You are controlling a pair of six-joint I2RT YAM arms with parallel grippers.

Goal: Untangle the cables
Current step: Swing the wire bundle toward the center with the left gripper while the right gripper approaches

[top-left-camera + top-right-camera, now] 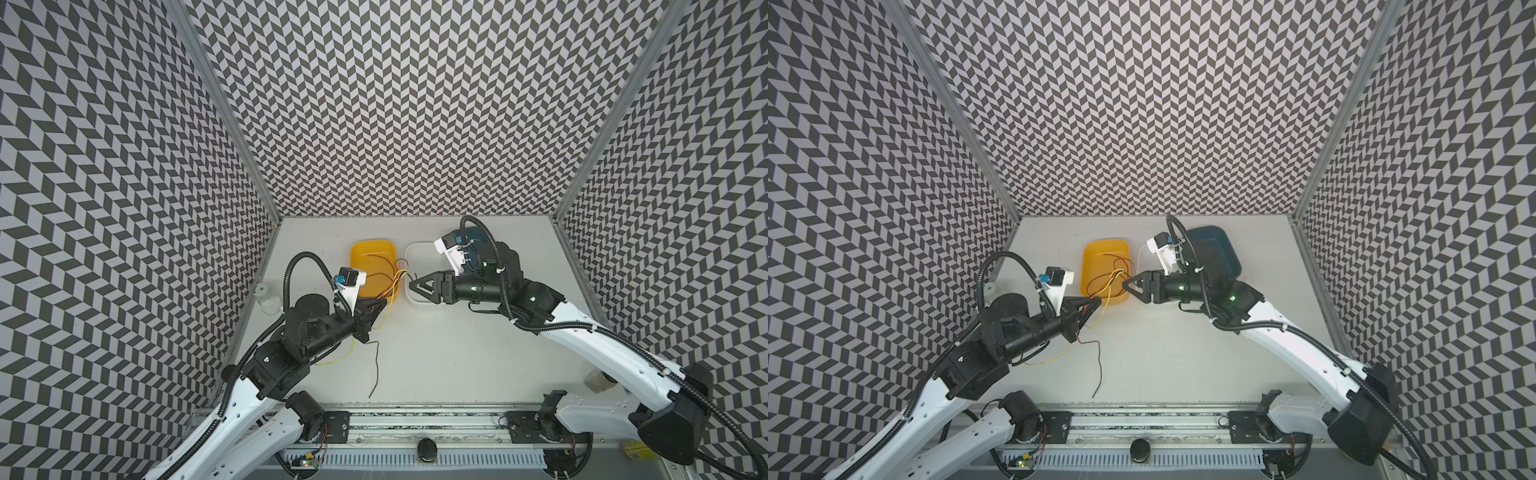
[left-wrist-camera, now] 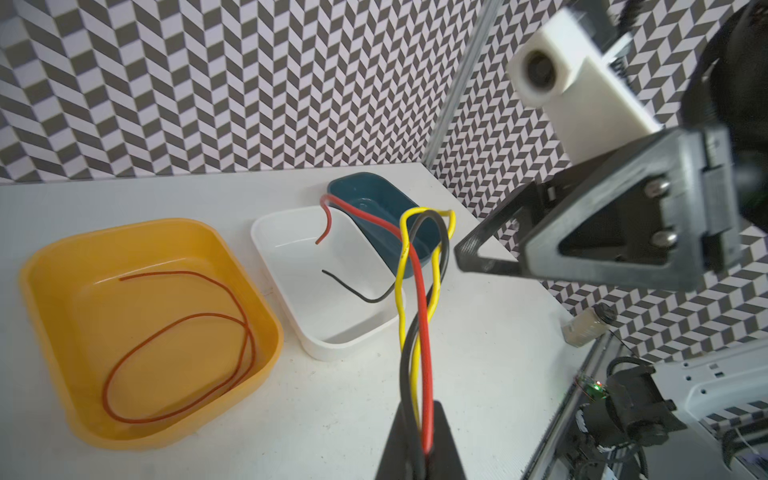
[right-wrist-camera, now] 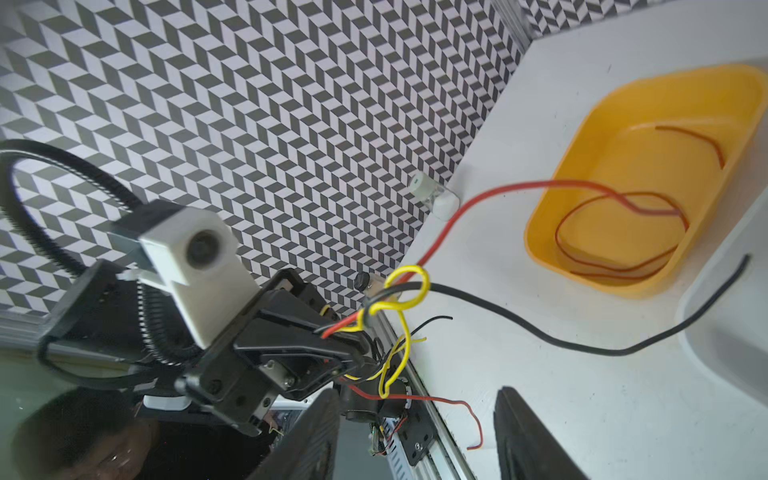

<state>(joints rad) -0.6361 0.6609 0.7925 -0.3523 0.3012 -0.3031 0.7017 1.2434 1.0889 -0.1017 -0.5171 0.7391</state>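
cables (image 2: 415,332): red-black-yellow bundle aloft left of surface's middle | judged light, limp, slick | left gripper (image 2: 419,444): clamped on cables | right gripper (image 1: 411,285): jaws apart, empty | best hold: black cable (image 2: 361,297) near its free end over white tray (image 2: 266,224)

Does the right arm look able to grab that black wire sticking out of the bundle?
Probably yes: the right gripper is open and close to the black wire, nothing between them, while the left gripper holds the bundle up.

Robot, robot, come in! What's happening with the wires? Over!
Left pincer shut on red, black and yellow cables. Right pincer open, empty, near their loose ends. Yellow cable looped around black cable. One thin red cable lying in yellow tray.
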